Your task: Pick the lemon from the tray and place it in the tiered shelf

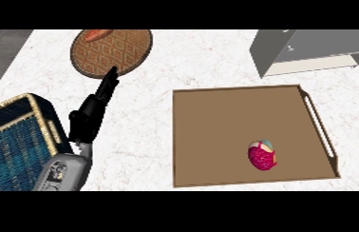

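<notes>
Far left, lower edge of the head view: a dark blue woven basket (24, 140) with a gold rim, lying on the white marbled counter (147, 131), partly cut off by the frame.

Just right of it, the grey left forearm comes up from the lower edge. The left hand (95, 107) is black, fingers straight and together, pointing up and slightly right; released, grasping nothing. The fingertips reach the lower rim of a round brown placemat (119, 50) with a diamond pattern. On the mat's upper left edge sits an orange-red item (95, 34), partly out of view; cannot tell what it is.

Centre to right: a brown rectangular tray (224, 131) with a slotted handle on its right side. In its lower right part lies a small rounded object (262, 156), magenta with a pale blue and orange patch on top. It does not look like a lemon. It rests well apart from the left hand.

Upper right: a grey tiered shelf (280, 53), just beyond the tray's far right corner, not touching it.

Right hand does not show.
</notes>
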